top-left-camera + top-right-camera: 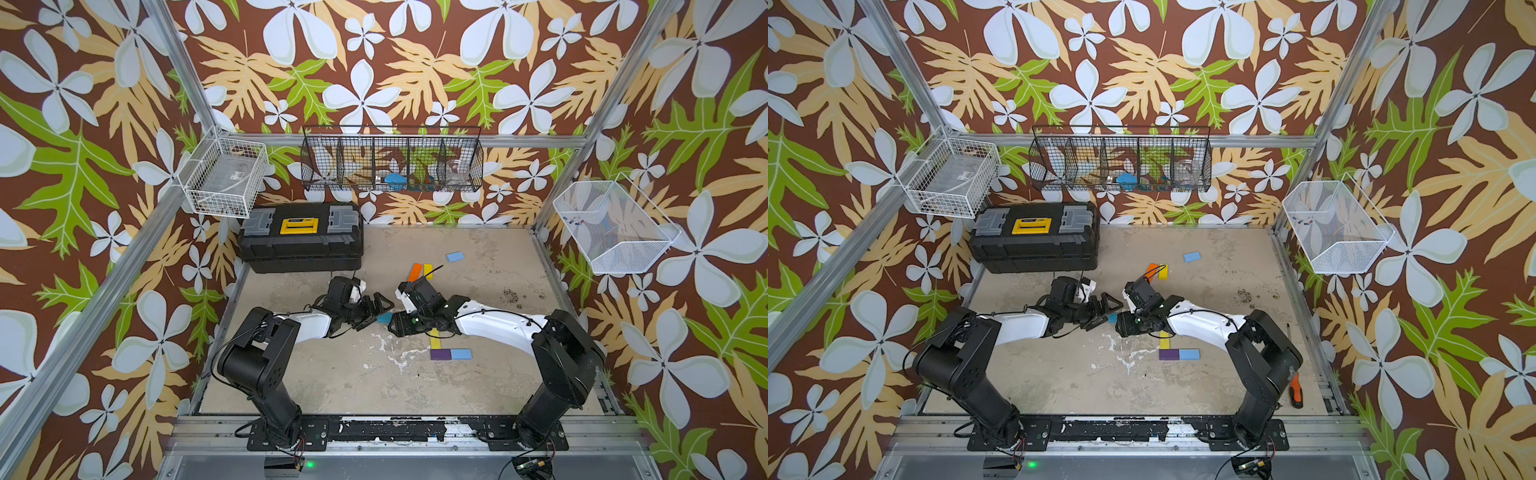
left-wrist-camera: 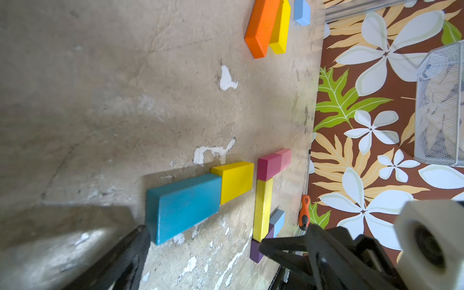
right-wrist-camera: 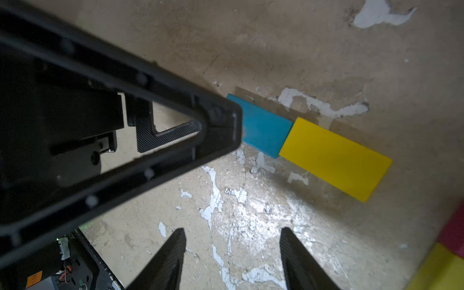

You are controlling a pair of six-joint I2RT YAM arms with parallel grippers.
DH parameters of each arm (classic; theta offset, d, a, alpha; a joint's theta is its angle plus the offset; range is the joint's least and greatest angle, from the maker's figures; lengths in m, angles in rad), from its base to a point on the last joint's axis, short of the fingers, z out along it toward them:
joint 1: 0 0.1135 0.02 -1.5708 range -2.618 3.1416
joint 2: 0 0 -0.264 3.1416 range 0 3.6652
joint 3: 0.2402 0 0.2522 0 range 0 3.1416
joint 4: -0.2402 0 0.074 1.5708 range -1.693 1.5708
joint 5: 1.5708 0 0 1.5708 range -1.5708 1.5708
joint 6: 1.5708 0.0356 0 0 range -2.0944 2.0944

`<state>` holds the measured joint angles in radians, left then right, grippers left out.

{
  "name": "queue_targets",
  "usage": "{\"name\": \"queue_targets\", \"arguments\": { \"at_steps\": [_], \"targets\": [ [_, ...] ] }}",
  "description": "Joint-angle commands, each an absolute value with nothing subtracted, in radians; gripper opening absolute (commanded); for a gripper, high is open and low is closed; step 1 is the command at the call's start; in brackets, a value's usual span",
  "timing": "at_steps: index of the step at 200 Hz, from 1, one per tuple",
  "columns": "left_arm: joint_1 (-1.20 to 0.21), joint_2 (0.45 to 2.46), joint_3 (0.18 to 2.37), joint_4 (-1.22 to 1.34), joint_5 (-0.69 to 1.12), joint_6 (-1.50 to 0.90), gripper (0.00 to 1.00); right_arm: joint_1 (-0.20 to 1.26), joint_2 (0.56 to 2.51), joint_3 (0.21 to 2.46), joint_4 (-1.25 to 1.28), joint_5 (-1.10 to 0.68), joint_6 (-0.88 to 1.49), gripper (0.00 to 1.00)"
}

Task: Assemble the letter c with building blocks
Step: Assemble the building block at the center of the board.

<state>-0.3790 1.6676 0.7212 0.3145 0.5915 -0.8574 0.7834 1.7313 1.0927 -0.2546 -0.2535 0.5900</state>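
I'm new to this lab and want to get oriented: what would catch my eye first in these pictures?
The loud floral wallpaper on every wall hits first. Next, in the middle, the left gripper and right gripper face each other, both open, on either side of a teal block. A black toolbox with a yellow handle sits at the back left corner.

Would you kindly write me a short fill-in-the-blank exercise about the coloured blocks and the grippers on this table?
1. The flat teal rectangular block lies end to end with a block coloured ____.
2. The long yellow bar block ends against a block coloured ____, which sits beside a light blue block.
3. The screwdriver near the table's edge has a black and ____ handle.
4. With nothing between them, the right gripper's jaws stand ____.
Missing words: yellow; purple; orange; open.
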Motion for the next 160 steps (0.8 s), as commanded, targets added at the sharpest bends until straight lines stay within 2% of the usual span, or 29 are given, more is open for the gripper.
{"name": "queue_targets", "arguments": {
  "at_steps": [1,62,160],
  "targets": [
    [-0.346,1.649,0.727,0.293,0.557,-0.844,1.00,0.795,1.752,1.117,-0.255,-0.230,0.585,0.62],
    [-0.214,1.614,0.749,0.226,0.568,-0.811,1.00,0.825,1.853,1.183,-0.256,-0.222,0.582,0.61],
    [-0.195,1.611,0.733,0.231,0.615,-0.796,1.00,0.796,1.900,1.317,-0.339,-0.156,0.507,0.62]
  ]
}}
